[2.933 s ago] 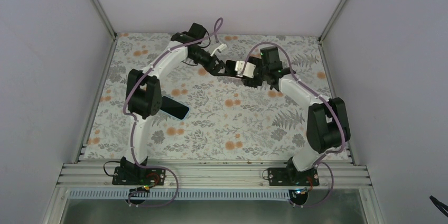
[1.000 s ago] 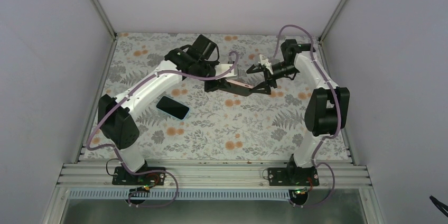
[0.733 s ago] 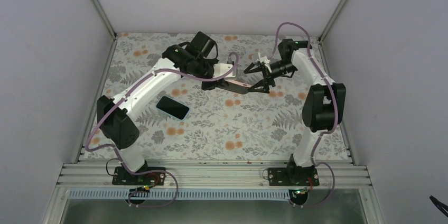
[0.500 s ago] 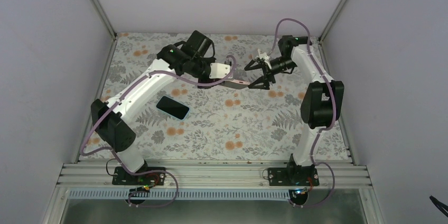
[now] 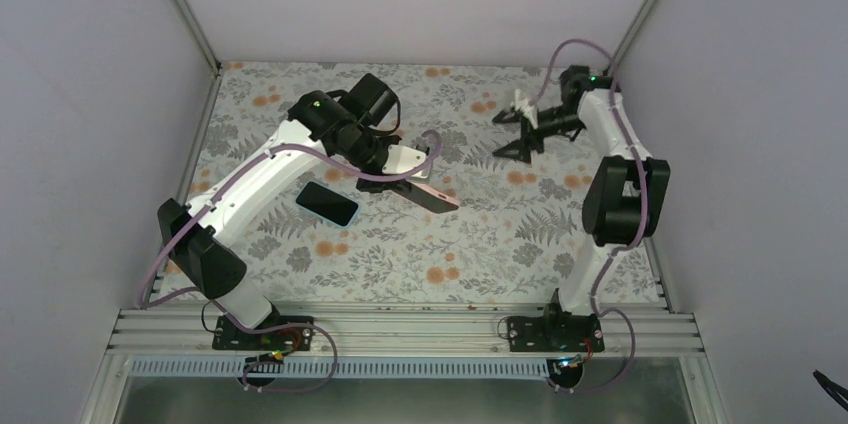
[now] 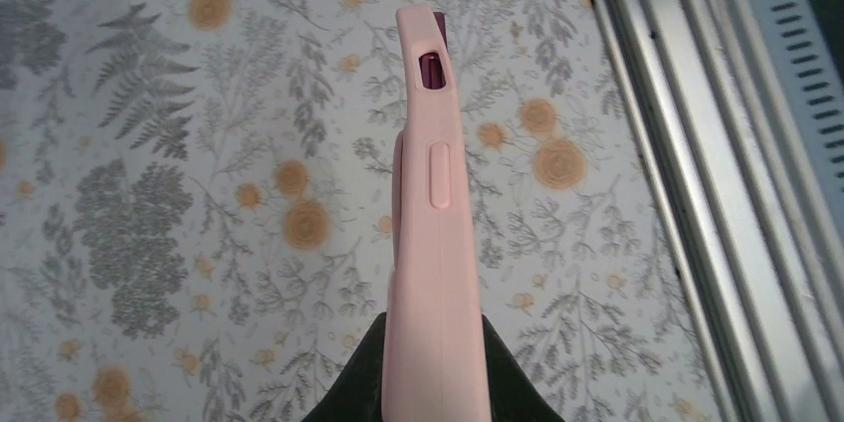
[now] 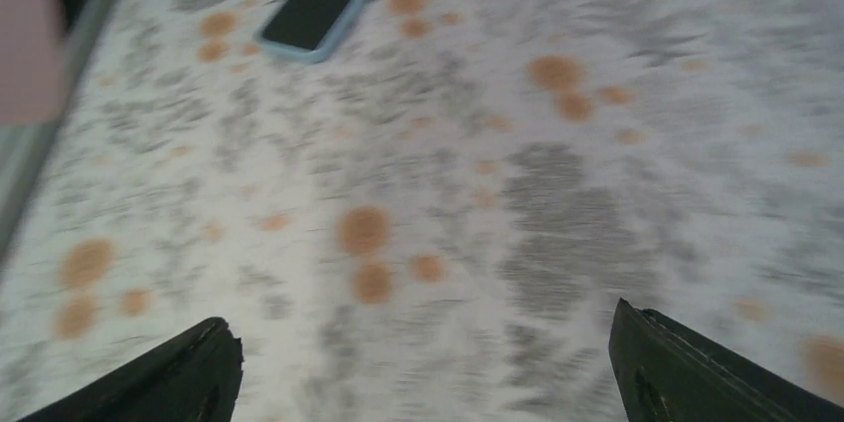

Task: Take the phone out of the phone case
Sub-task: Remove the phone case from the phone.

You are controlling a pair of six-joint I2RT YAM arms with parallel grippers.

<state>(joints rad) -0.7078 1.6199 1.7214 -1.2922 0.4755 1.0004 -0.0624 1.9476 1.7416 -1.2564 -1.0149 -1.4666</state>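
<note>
My left gripper (image 5: 402,180) is shut on one end of the pink phone case (image 5: 432,194) and holds it high above the table's middle. In the left wrist view the phone case (image 6: 435,243) runs edge-on away from the black fingers (image 6: 360,382). I cannot tell whether anything sits inside it. A dark phone (image 5: 327,203) with a pale blue rim lies flat on the table, just left of the case. The phone (image 7: 318,4) also shows far off in the blurred right wrist view. My right gripper (image 5: 508,134) hangs open and empty at the back right, well apart from the case.
The table is covered by a floral cloth (image 5: 480,234). White walls close off the back and both sides. An aluminium rail (image 5: 400,329) runs along the near edge by the arm bases.
The right gripper let go of the pink case and pulled away to the back right. The left arm carried the case nearer and leftward, close to the phone.
</note>
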